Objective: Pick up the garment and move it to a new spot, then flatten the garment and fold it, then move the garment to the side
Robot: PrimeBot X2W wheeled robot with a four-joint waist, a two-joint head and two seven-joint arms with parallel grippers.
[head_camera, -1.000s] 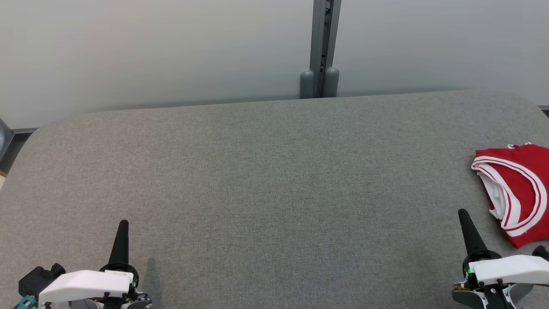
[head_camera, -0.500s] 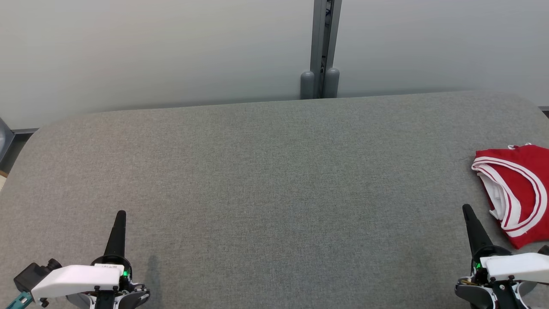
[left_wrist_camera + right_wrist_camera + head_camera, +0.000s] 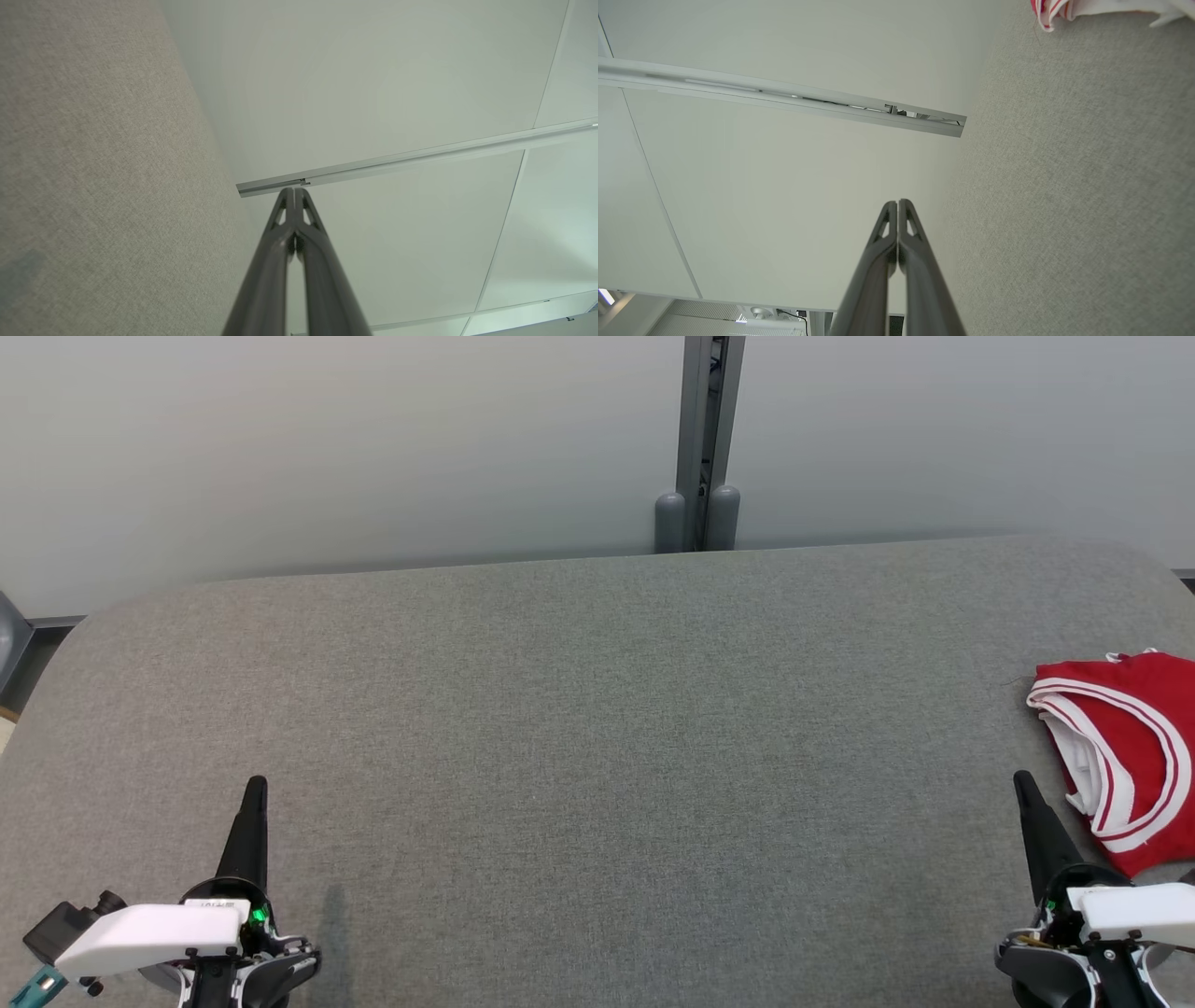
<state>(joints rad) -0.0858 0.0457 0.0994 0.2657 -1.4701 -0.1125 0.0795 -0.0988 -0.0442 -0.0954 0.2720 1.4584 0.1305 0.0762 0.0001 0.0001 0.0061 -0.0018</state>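
The garment [image 3: 1134, 747] is red with white stripes and lies folded at the right edge of the grey padded table [image 3: 597, 737]; its corner also shows in the right wrist view [image 3: 1052, 11]. My right gripper [image 3: 1024, 782] is shut and empty, just left of the garment and apart from it; its closed fingertips [image 3: 897, 205] point toward the wall. At the lower left my left gripper [image 3: 255, 788] is shut too, holding nothing, its fingertips [image 3: 295, 192] pressed together over bare cloth.
A pale partition wall [image 3: 327, 448] stands behind the table, with a grey metal post [image 3: 698, 439] at its middle. The table's rounded corners [image 3: 84, 625] fall away at left and right.
Both grippers have drifted outward and a little up the picture: the left to the left, the right toward the garment. The garment has stayed put.
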